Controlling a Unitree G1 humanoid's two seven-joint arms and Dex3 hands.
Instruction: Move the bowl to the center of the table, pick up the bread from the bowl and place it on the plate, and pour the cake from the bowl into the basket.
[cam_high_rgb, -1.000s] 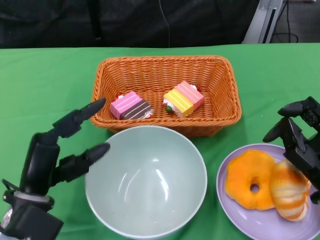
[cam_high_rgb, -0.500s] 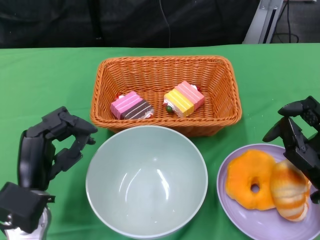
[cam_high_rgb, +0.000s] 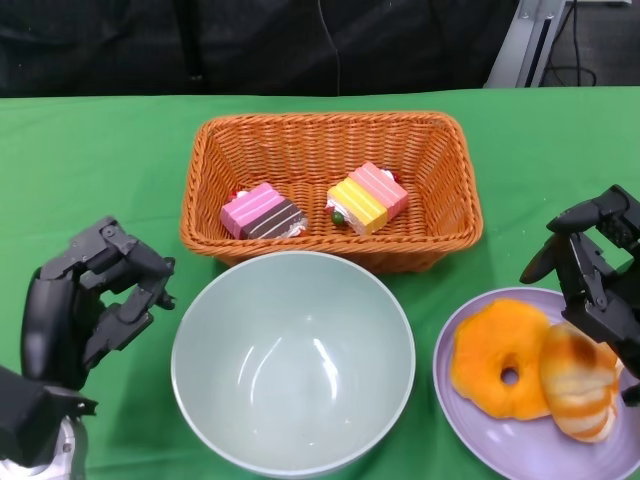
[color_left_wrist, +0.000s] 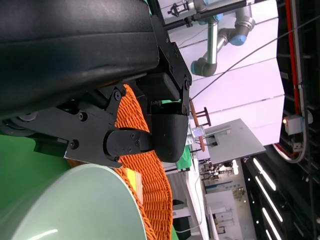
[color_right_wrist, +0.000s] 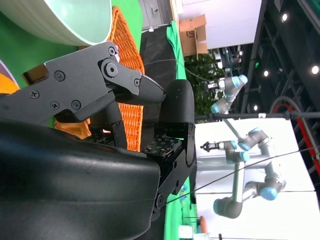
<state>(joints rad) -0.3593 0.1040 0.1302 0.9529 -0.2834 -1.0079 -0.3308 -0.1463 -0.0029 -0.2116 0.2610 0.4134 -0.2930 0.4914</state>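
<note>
Resting empty mid-bench, bowl (cam_high_rgb: 293, 362); cakes (cam_high_rgb: 262, 211) in basket (cam_high_rgb: 325, 135). Left robot hand (cam_high_rgb: 95, 290) curled empty, right robot hand (cam_high_rgb: 592, 275) curled; stray swing could knock bowl.

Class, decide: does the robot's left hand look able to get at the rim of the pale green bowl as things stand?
Probably yes. The left hand sits just beside the pale green bowl, fingers curled and holding nothing, with only bare green tablecloth between them.

I see a green tablecloth (cam_high_rgb: 90, 170) covering the work surface, with a dark backdrop (cam_high_rgb: 250, 45) behind its far edge. My wrist cameras show other robot arms (color_right_wrist: 240, 150) with blue joints standing against a white wall (color_left_wrist: 250, 100).
</note>
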